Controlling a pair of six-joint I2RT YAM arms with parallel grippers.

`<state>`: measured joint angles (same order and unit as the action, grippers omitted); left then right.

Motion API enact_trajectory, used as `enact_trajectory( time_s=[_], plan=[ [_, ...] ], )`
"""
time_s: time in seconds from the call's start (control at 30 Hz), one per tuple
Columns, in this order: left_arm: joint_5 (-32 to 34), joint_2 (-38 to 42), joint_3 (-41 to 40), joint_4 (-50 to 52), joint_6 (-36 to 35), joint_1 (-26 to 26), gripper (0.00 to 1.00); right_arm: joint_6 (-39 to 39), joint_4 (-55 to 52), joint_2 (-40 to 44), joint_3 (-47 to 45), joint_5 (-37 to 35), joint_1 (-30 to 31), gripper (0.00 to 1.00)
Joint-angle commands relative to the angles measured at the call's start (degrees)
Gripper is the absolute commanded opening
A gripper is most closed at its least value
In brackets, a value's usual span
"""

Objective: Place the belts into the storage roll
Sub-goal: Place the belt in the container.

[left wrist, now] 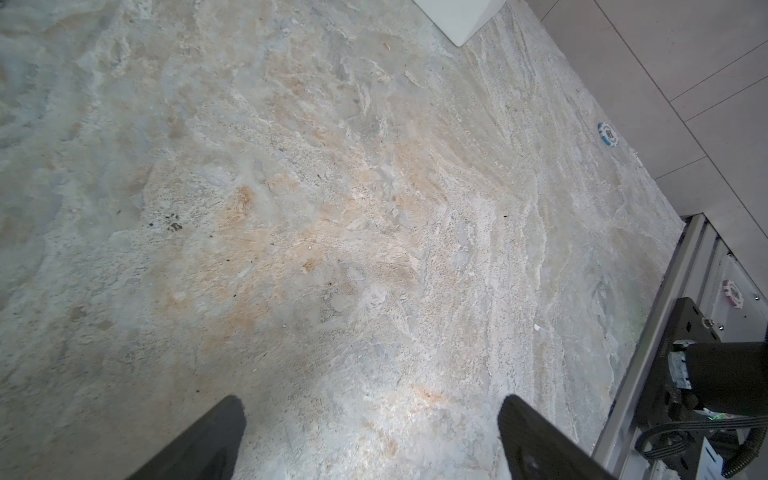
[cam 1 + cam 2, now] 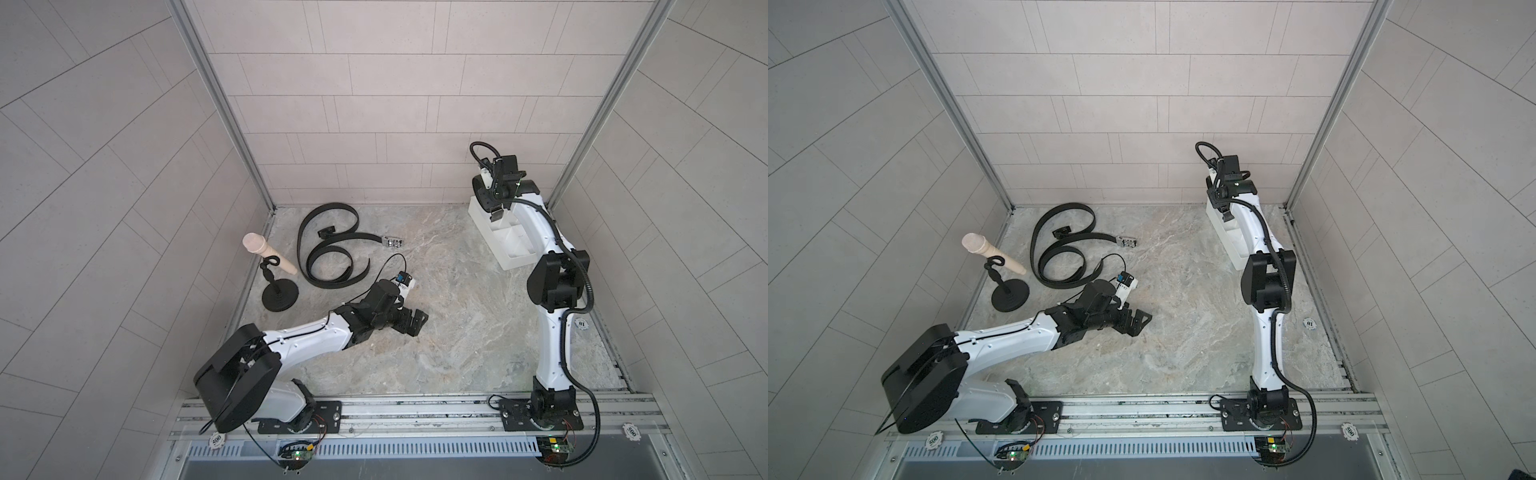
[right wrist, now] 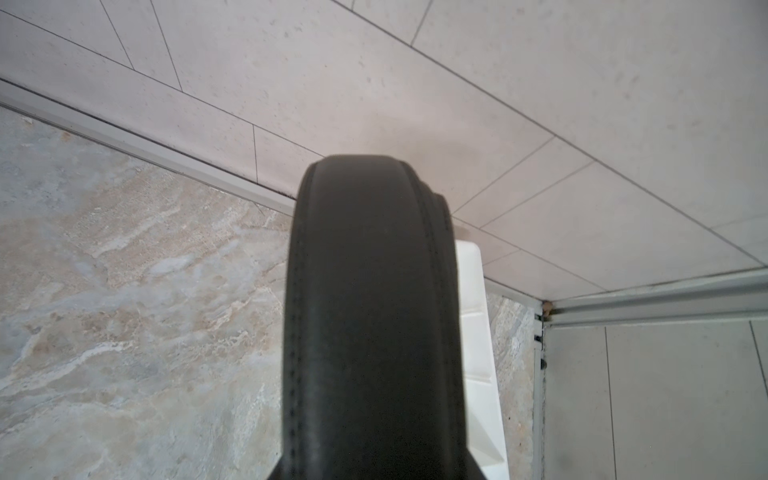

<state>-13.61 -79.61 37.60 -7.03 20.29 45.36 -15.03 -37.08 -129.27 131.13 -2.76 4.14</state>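
Right pincer (image 2: pixel 496 215) pinching a coiled belt (image 3: pixel 365 311) edge-up over the far end of the storage roll (image 2: pixel 515 261), likely to drop it into a compartment; left pincer (image 1: pixel 370 415) spread, empty above the counter (image 1: pixel 291 208); two loose belts (image 2: pixel 357 236) lie back-left.

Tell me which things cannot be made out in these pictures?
- The storage roll: the right arm covers much of its inside in both top views; the left wrist view's edge cuts it to one corner.
- The coiled belt: in the middle of the right wrist view, close and blurred; its buckle does not show.
- The loose belts: overlapping in both top views; where each ends is unclear.
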Motion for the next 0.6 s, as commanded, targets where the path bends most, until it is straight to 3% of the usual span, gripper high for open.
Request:
enact_trajectory(
  time_s=[0.0, 0.57],
  plan=[
    [0.2, -0.7, 0.2, -0.3, -0.8, -0.5, 1.00, -5.2, 6.8, -0.9, 1.4, -2.5, 0.8, 0.00],
    [0.1, -1.5, 0.7, 0.4, -1.1, -0.7, 1.00, -0.6, 9.5, -6.3, 2.7, 5.0, -4.8, 0.00]
  ],
)
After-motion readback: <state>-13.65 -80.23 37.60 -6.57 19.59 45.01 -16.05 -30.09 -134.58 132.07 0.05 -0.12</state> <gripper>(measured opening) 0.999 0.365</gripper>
